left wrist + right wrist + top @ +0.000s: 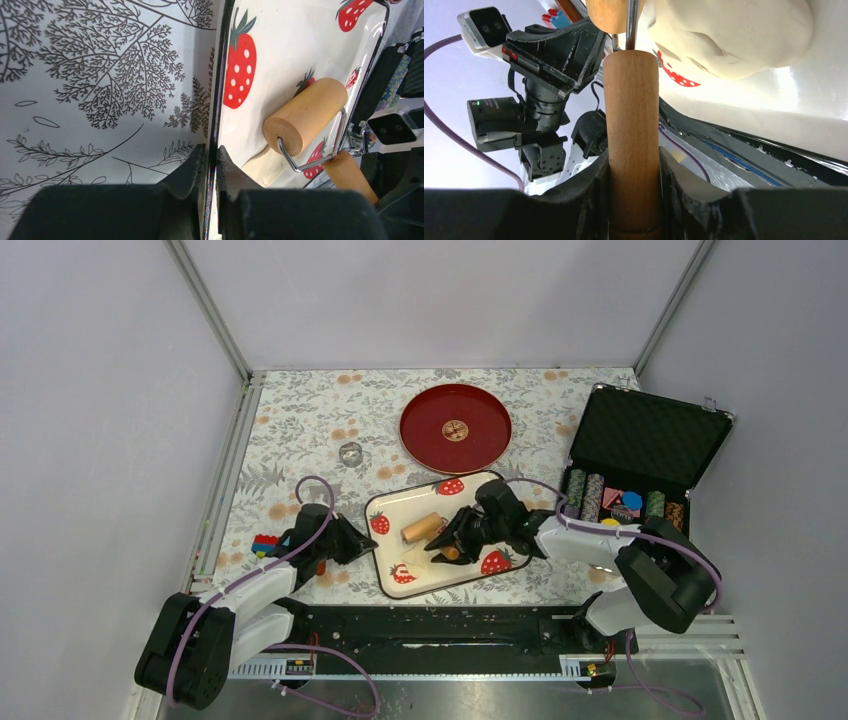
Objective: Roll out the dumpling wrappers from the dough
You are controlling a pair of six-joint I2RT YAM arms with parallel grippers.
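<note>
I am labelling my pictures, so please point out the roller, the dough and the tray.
roller [306, 114], left wrist view, side of the wooden drum.
dough [734, 35], right wrist view, middle of the lump.
tray [290, 45], left wrist view, bare white floor.

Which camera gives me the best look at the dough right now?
Right wrist: the dough fills its upper right as a rounded lump, close and well lit. Left wrist shows only a pale edge poking out beneath the roller. From the top it is too small to make out.
</note>
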